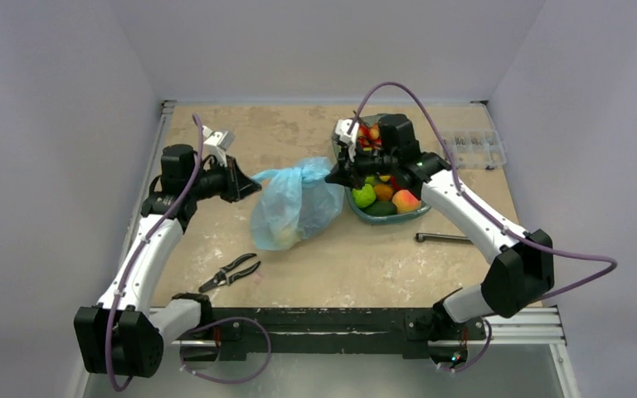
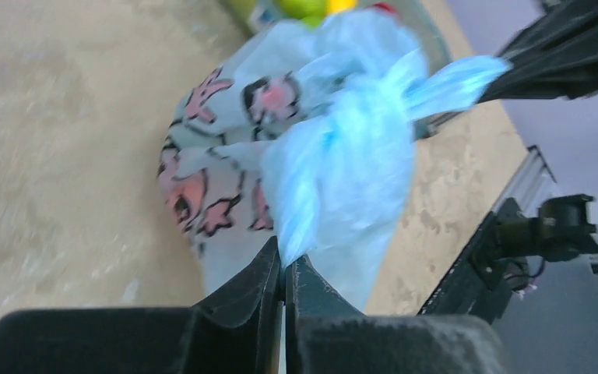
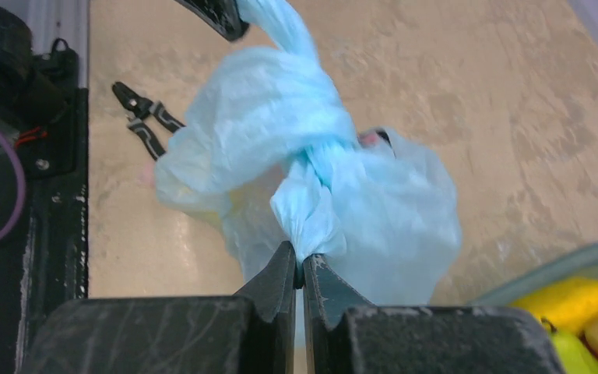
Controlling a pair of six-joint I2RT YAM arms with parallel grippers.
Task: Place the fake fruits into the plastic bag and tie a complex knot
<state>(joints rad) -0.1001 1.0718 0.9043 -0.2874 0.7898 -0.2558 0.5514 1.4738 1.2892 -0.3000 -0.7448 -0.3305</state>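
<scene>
The light-blue plastic bag (image 1: 294, 211) lies mid-table, a pale fruit showing faintly through it. Its handles are twisted into a knot (image 1: 303, 172) with two tails pulled apart. My left gripper (image 1: 253, 181) is shut on the left tail; in the left wrist view the fingers (image 2: 284, 261) pinch blue plastic below the printed bag (image 2: 218, 164). My right gripper (image 1: 332, 176) is shut on the right tail, and in the right wrist view (image 3: 302, 263) it clamps the twisted strand just under the knot (image 3: 311, 144). Several fake fruits (image 1: 381, 192) sit in the teal dish (image 1: 419, 214).
Black pliers (image 1: 230, 271) lie in front of the bag, toward the near edge. A dark metal rod (image 1: 444, 238) lies right of the dish. A clear compartment box (image 1: 474, 149) stands at the back right. Grey walls enclose the table on three sides.
</scene>
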